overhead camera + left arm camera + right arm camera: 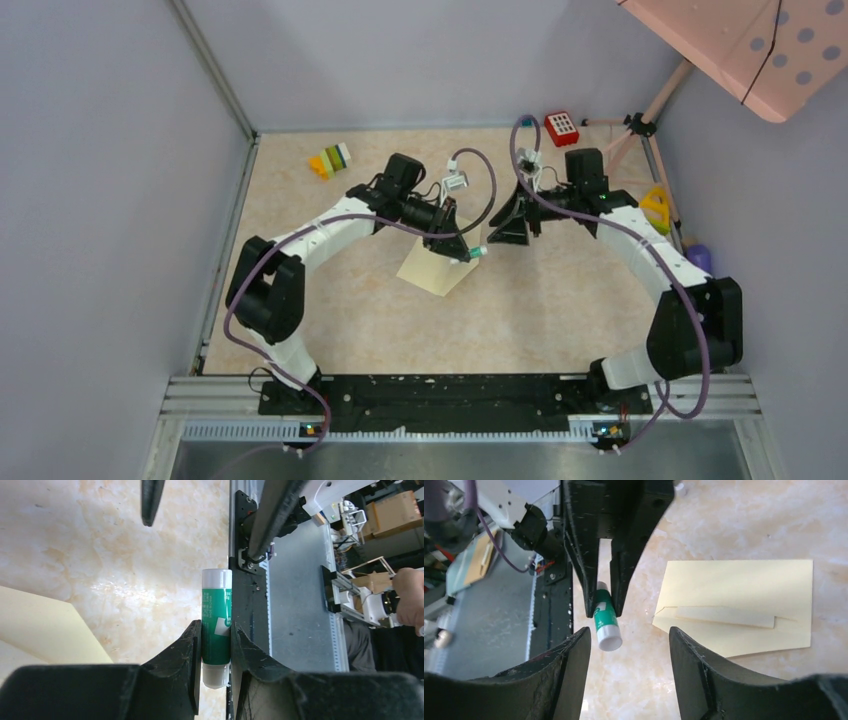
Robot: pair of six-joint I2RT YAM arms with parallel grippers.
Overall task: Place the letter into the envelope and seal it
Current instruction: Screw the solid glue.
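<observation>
The pale cream envelope (437, 270) lies flat on the table mid-scene, its flap spread open; a corner shows in the left wrist view (45, 625). No separate letter shows. My left gripper (468, 252) is shut on a green and white glue stick (216, 625), held above the table beside the envelope's right corner (605, 622). My right gripper (629, 645) is open and empty. It faces the stick's white end, which sits just before its fingertips (579, 645). It also shows in the top view (505, 232).
Coloured blocks (331, 160) lie at the back left. A red block with white dots (562, 127) and a tripod (640, 125) stand at the back right. A yellow triangular toy (656, 208) sits by the right wall. A black rail (440, 395) runs along the near edge.
</observation>
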